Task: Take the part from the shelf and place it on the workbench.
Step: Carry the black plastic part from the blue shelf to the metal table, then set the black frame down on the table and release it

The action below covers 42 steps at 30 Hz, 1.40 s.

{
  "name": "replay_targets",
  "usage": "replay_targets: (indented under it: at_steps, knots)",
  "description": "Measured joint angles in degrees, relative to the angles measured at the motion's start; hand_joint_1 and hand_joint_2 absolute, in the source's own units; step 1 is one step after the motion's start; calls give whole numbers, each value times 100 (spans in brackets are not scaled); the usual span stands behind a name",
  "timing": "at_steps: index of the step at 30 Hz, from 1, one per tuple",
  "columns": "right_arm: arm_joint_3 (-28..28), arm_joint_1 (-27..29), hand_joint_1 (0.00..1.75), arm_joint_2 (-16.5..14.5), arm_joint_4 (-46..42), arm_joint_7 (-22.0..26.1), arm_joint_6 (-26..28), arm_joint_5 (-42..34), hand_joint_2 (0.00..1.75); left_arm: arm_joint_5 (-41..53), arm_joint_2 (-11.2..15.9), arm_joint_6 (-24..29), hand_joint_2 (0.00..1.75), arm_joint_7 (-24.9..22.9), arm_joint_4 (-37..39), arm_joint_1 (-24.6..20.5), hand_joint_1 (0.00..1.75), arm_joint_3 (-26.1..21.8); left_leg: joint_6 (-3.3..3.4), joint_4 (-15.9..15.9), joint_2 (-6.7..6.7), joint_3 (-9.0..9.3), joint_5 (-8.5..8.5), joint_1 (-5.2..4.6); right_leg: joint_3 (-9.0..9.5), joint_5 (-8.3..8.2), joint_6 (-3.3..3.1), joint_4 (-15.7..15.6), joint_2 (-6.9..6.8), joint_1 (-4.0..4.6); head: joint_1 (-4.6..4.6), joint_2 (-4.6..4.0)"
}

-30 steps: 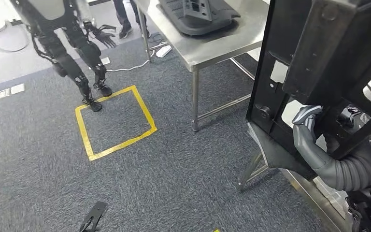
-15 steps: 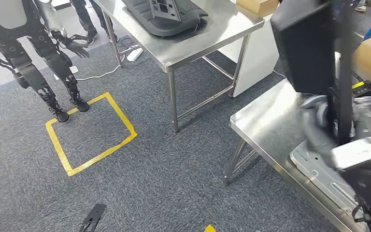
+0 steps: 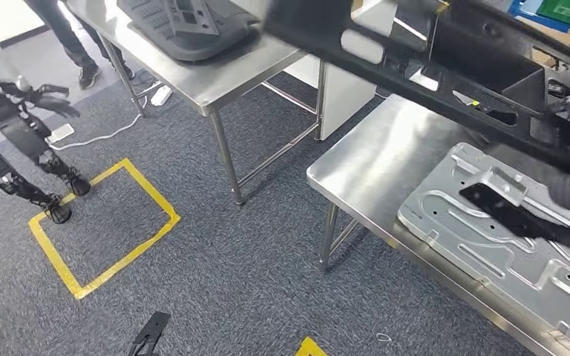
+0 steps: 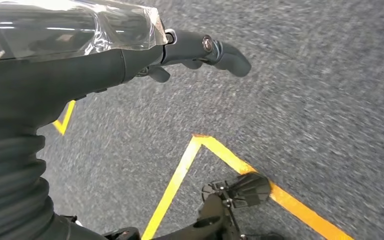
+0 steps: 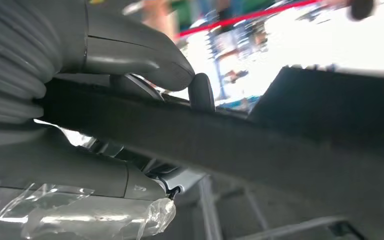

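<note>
A: Where is the part (image 3: 445,59)?
B: Up in the air above the workbench (image 3: 371,159), a long black frame stretched across the top of the head view. It lies above a grey pressed metal panel (image 3: 490,245) that rests flat on the bench.
A: And the right hand (image 5: 130,100)?
B: It grips the part. In the right wrist view the thumb lies over the part's dark edge and the fingers (image 5: 105,180) wrap it from the other side.
A: The left hand (image 4: 190,50)?
B: It hangs above the grey carpet (image 3: 215,274) by a line of yellow tape (image 4: 260,180), holding nothing. Its fingers look loosely extended rather than curled in.
A: Anything else around?
B: A second steel table (image 3: 230,67) carries a dark moulded tray (image 3: 185,26). Another robot's legs (image 3: 15,156) stand at a yellow taped square (image 3: 104,222).
</note>
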<state>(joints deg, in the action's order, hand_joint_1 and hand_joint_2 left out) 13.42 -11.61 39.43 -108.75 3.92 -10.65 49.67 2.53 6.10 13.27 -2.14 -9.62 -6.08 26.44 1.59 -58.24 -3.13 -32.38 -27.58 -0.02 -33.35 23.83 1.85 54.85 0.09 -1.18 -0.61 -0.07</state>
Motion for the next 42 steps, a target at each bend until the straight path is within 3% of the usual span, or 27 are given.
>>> replay_targets:
  at_steps: [1, 3, 4, 5, 6, 9, 10, 12, 13, 15, 17, 18, 19, 20, 21, 23, 25, 28, 29, 31, 33, 34, 35, 36, 39, 41, 42]
  knots:
    - [19, -66, 175, 76, 226, 79, 26, 151, 175, 24, -4, -1, 175, 21, 0, 0, 0, 3, -16, -368, 134, -171, -194, 13, -16, -12, -22, 0, 42, -7, -3, 0]
    - [23, -280, 175, 224, 840, 272, 130, 472, 175, 55, -9, -1, 175, 66, 0, 20, 0, 7, -22, -1202, 243, -571, -529, 13, -55, -34, -49, 3, 149, -3, -8, 0]
    - [20, -435, 175, 302, 1204, 376, 199, 625, 175, 63, -13, -5, 175, 89, 0, 29, 0, 10, -8, -1415, 254, -684, -564, 10, -71, -45, -53, 4, 213, 1, -9, 0]
    - [15, -606, 175, 384, 1601, 476, 271, 781, 175, 70, -18, -19, 175, 112, 0, 34, 0, 14, 16, -1390, 265, -685, -489, 6, -82, -55, -52, 5, 277, 4, -9, 0]
    - [7, -769, 175, 463, 1965, 560, 330, 914, 175, 81, -22, -43, 175, 138, 0, 34, 0, 18, 50, -1121, 294, -569, -318, -1, -87, -64, -47, 5, 338, 7, -9, 0]
    - [-59, -1260, 175, 653, 3004, 742, 511, 1167, 175, 135, -19, -163, 175, 227, 0, 28, 0, 25, 179, 104, 596, -17, 222, -22, -118, -97, -1, 3, 499, -1, -9, 0]
    - [-86, -1447, 175, 705, 3366, 768, 567, 1216, 175, 149, -16, -199, 175, 257, 0, 29, 0, 27, 199, 296, 659, 63, 284, -29, -140, -114, 26, 1, 551, -14, -10, 0]
    - [-135, -1780, 175, 822, 4049, 777, 646, 1330, 175, 163, -16, -246, 175, 316, 0, 26, 0, 32, 204, 366, 598, 77, 305, -47, -176, -155, 99, -24, 648, -36, -11, 0]
    - [-164, -1925, 175, 896, 4372, 768, 678, 1408, 175, 165, -16, -258, 175, 341, 0, 18, 0, 33, 215, 403, 547, 87, 332, -44, -192, -156, 130, -26, 633, -46, -13, 0]
    - [-256, -2245, 175, 1033, 5015, 718, 744, 1585, 175, 183, -19, -276, 175, 392, 0, -4, 0, 36, 257, 497, 438, 112, 393, -36, -316, 0, 180, 195, 401, -28, 0, 0]
    - [-342, -2534, 175, 1114, 5627, 589, 779, 1717, 175, 214, -20, -295, 175, 456, 0, -9, 0, 37, 285, 530, 335, 118, 415, -38, -649, 358, 214, 900, 130, -21, 15, 0]
    - [-377, -2635, 175, 1147, 5900, 506, 784, 1754, 175, 233, -20, -311, 175, 496, 0, 0, 0, 38, 291, 529, 283, 117, 413, -40, -844, 508, 235, 1303, 86, -30, 18, 0]
    - [-411, -2715, 175, 1173, 6150, 430, 784, 1782, 175, 249, -20, -333, 175, 543, 0, 9, 0, 38, 290, 527, 229, 118, 405, -38, -980, 566, 256, 1567, 69, -45, 19, 0]
    - [-443, -2779, 175, 1206, 6383, 368, 782, 1800, 175, 264, -20, -356, 175, 586, 0, 15, 0, 38, 285, 521, 176, 119, 394, -32, -1011, 518, 281, 1611, 54, -61, 20, 0]
    - [-475, -2845, 175, 1244, 6604, 328, 782, 1813, 175, 277, -24, -379, 175, 622, 0, 18, 0, 39, 268, 507, 124, 122, 374, -19, -919, 368, 308, 1406, 20, -80, 20, 0]
    - [-535, -2943, 175, 1301, 6980, 289, 782, 1833, 175, 291, -19, -403, 175, 662, 0, 14, 0, 40, 200, 440, 24, 127, 298, -8, -504, -4, 377, 585, -155, -94, 22, 0]
    - [-594, -3017, 175, 1330, 7266, 272, 784, 1848, 175, 304, -8, -412, 175, 675, 0, 10, 0, 45, 123, 320, -46, 103, 198, -31, -280, -146, 359, 118, -242, -95, 23, 0]
    - [-660, -3080, 44, 1358, 7615, 223, 780, 1871, 44, 341, -5, -421, 175, 687, 1, 6, 0, 63, 37, 40, -80, -13, 29, -44, -459, -17, 181, 376, -109, -98, 15, 0]
    - [-688, -3082, 0, 1373, 7730, 208, 774, 1880, 0, 361, -5, -421, 175, 697, 1, 2, 0, 78, 6, -121, -35, -86, -71, -29, -510, 25, 130, 460, -71, -100, 11, 0]
    - [-739, -3061, 0, 1401, 7921, 189, 767, 1887, 0, 421, -10, -403, 87, 724, 0, -6, 0, 115, -42, -711, 123, -355, -385, -4, -549, 53, 71, 516, -15, -110, 5, 0]
    - [-760, -2987, 0, 1401, 8074, 179, 780, 1852, 0, 461, -15, -355, 0, 745, 0, 0, 0, 134, -53, -1512, 229, -754, -714, -3, -556, 50, 56, 518, 36, -97, 0, 0]
    - [-761, -2932, 0, 1400, 8142, 184, 793, 1807, 0, 457, -16, -328, 0, 755, 0, 5, 0, 136, -43, -1796, 240, -913, -788, -12, -556, 49, 55, 518, 63, -80, -1, 0]
    - [-762, -2873, 0, 1397, 8201, 205, 809, 1745, 0, 438, -17, -307, 0, 764, 0, 8, 0, 139, -15, -1883, 245, -987, -762, -27, -555, 49, 53, 517, 88, -56, -1, 0]
    - [-762, -2826, 0, 1394, 8248, 240, 823, 1667, 0, 411, -18, -291, 0, 765, 0, 7, 0, 144, 35, -1742, 250, -956, -638, -52, -554, 48, 51, 516, 116, -32, -1, 0]
    - [-762, -2767, 0, 1359, 8338, 414, 872, 1381, 0, 350, -7, -238, 0, 686, 1, -16, 0, 160, 308, -515, 300, -427, -49, -199, -550, 30, 35, 500, 190, -1, -3, 0]
    - [-757, -2763, 0, 1301, 8401, 506, 898, 1234, 0, 334, 19, -203, 0, 632, 3, -30, 0, 170, 429, -59, 319, -205, 114, -277, -536, 3, 46, 466, 212, -16, -6, 0]
    - [-755, -2762, 0, 1281, 8429, 540, 904, 1186, 0, 331, 25, -195, 0, 618, 4, -32, 0, 174, 445, -12, 305, -180, 131, -280, -523, -18, 66, 434, 221, -14, -10, 0]
